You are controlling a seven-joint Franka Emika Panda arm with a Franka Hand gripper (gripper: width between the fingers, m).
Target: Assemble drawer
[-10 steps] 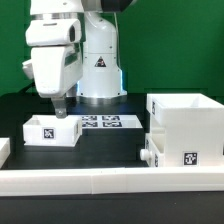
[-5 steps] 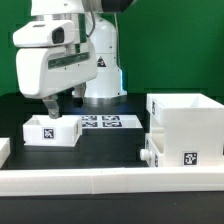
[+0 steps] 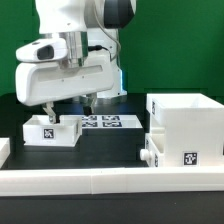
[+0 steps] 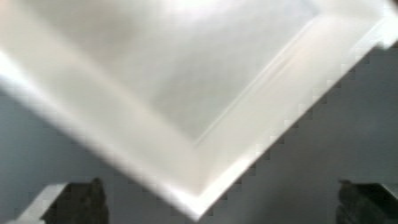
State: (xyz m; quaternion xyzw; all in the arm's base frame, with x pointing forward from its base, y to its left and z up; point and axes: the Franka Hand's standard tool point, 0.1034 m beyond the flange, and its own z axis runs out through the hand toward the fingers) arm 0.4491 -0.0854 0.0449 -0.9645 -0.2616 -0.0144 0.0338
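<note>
As I read the two feeds, my gripper (image 3: 68,108) hangs with its jaws spread wide and nothing between them. The small tray (image 3: 50,131) I am after sits on the black table (image 3: 110,150) directly beneath the hand. On the wrist view the dark fingertips (image 4: 80,200) stand far apart, and a blurred white corner of the tray fills the space ahead of them. I cannot tell whether either tip is touching the rim or only close above it. The big housing (image 3: 185,120) stands well apart from the hand, off toward the exterior view's right. The marker board (image 3: 100,122) lies flat just beside the tray, near the hand on that same side, and the long rail (image 3: 90,180) runs along the table edge, away from the hand on the exterior camera's side. I judge the tray to be light, stiff, thin-walled plastic, smooth enough to slip or twist in a loose pinch but not fragile. I would take it by one upright wall near the middle of its length, one finger inside and one outside. I would stay off the corner now under the hand, where it could pivot. A firm, square close should hold it, and being so light, it may skid if a finger nudges it first.
</note>
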